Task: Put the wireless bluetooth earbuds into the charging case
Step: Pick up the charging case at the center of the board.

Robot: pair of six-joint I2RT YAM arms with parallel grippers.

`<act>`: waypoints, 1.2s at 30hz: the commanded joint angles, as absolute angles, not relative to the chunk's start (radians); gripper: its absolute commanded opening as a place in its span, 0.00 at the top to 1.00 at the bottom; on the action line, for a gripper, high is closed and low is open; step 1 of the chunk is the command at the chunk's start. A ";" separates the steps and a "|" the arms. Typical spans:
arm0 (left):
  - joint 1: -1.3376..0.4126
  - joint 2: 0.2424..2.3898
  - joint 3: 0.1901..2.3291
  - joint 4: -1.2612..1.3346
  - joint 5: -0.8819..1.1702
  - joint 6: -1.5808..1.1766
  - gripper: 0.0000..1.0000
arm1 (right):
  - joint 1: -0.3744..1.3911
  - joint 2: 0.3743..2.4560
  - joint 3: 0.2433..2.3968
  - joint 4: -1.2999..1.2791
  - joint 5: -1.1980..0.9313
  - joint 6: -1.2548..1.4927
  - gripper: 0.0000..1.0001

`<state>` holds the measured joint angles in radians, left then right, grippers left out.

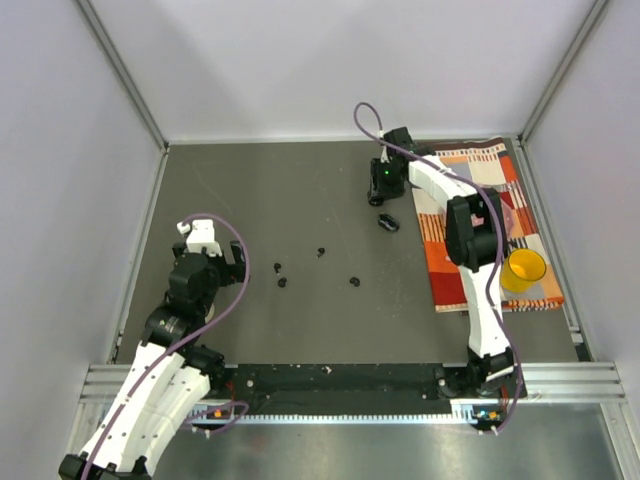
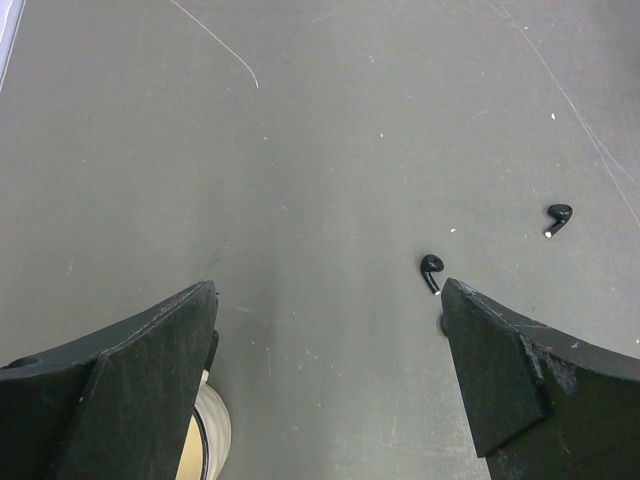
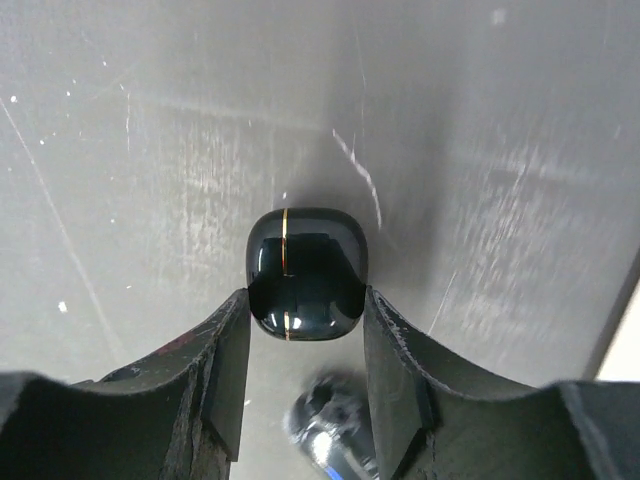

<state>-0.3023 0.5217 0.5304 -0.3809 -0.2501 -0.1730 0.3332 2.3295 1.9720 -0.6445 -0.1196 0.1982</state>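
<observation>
Right gripper (image 3: pixel 305 300) is clenched on the charging case (image 3: pixel 305 272), a glossy black rounded block with a thin gold line, one finger pressed on each flank. That's up in the upper middle of the top view, over the grey table (image 1: pixel 300 190). The lid looks closed from the wrist camera. Just below it in that wrist frame sits a blurred dark shape. From above it reads as a second black oval pod (image 1: pixel 388 222), lying on the table just under the gripper in the frame.

Over to the left gripper (image 2: pixel 328 290): released, fingers spread wide, nothing between them, hovering at left centre of the top view.

The earbuds (image 1: pixel 283 282) are all loose on the table in the middle of the top frame. Two lie close together at the left, one is higher up, and one sits off to the right. In the left wrist view, one lies just beside the right-hand finger's tip and another further right.

At the right edge lies an orange patterned cloth (image 1: pixel 530 215) with a yellow cup (image 1: pixel 524 270) on it.
</observation>
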 commanded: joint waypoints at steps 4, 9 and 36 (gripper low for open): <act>-0.298 0.520 0.522 -0.328 -0.250 -0.163 0.01 | 0.436 2.253 1.867 -0.658 -0.029 0.551 0.54; -0.298 0.515 0.520 -0.328 -0.262 -0.164 0.01 | 0.503 2.246 1.856 -0.649 0.043 0.600 0.26; -0.291 0.515 0.517 -0.327 -0.276 -0.164 0.01 | 0.447 2.177 1.902 -0.512 0.042 0.201 0.20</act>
